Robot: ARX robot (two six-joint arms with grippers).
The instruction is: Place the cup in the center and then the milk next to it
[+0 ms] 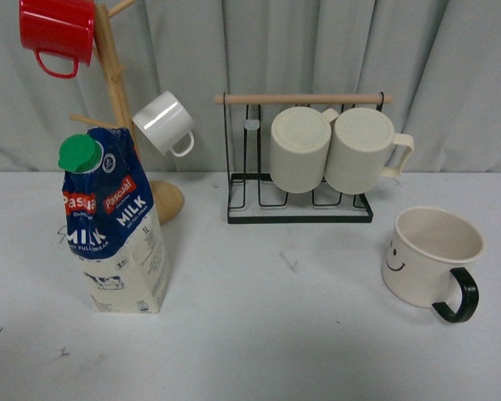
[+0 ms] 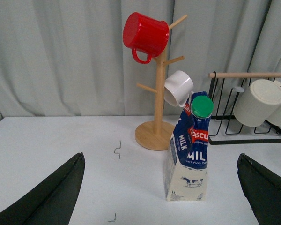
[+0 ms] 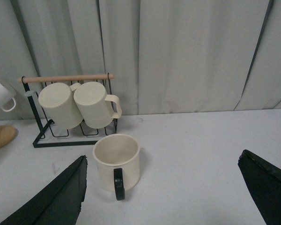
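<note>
Noted: left gripper [image 2: 160, 157] spread wide, empty; milk [image 2: 189, 154] ahead (upright, untouched). Likewise right gripper [image 3: 164, 155] spread, empty; cup [image 3: 116, 161] ahead, apart.

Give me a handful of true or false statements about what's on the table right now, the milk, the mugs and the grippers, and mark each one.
1. The milk carton stands upright with its green cap on. True.
2. The smiley cup lies on its side. False: it stands upright, mouth up.
3. The red mug hangs on the wooden mug tree. True.
4. The left gripper grips the milk carton. False: it is open and clear of the carton.
5. The wire rack holds two ribbed mugs. True.
</note>
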